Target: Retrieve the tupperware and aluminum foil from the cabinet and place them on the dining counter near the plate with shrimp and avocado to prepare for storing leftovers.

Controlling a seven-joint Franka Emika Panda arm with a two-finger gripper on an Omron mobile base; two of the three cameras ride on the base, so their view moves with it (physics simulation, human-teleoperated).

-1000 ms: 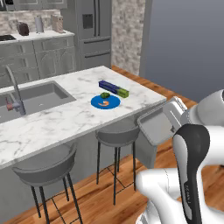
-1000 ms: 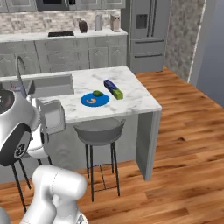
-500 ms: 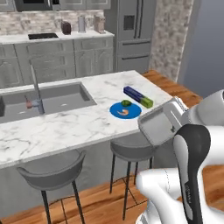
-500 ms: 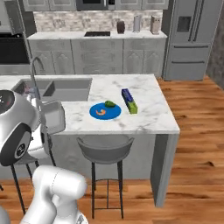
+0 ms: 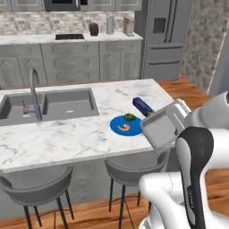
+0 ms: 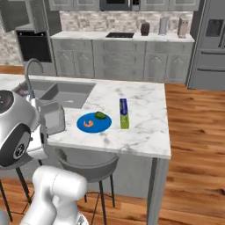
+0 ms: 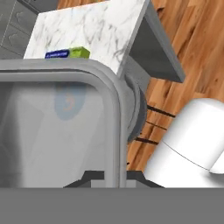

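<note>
Nearest the cameras, the claw (image 7: pixel 105 177) was pinching the rim of the tupperware (image 5: pixel 162 127), its jaws pressed as close as they go on the thin wall. In the hand view the pale translucent container sat right before the lens, the blue plate showing dimly through its floor. The container was carried tilted in the air, at the near edge of the bench (image 5: pixel 67 134), above the stools (image 6: pixel 90 163).

Just beyond it lay the plate with shrimp and avocado (image 6: pixel 93 122), and beside that, on the side toward the bench's end, the aluminum foil (image 6: pixel 124 112) already rested flat on the marble. The sink (image 5: pixel 49 105) and faucet (image 5: pixel 35 91) stood farther along.

Over the last second the whole scene had swung and grown larger in both base views: the base had driven in toward the bench, not the things moved. That likely meant half the task was done, and the container needed only lowering near the plate.
</note>
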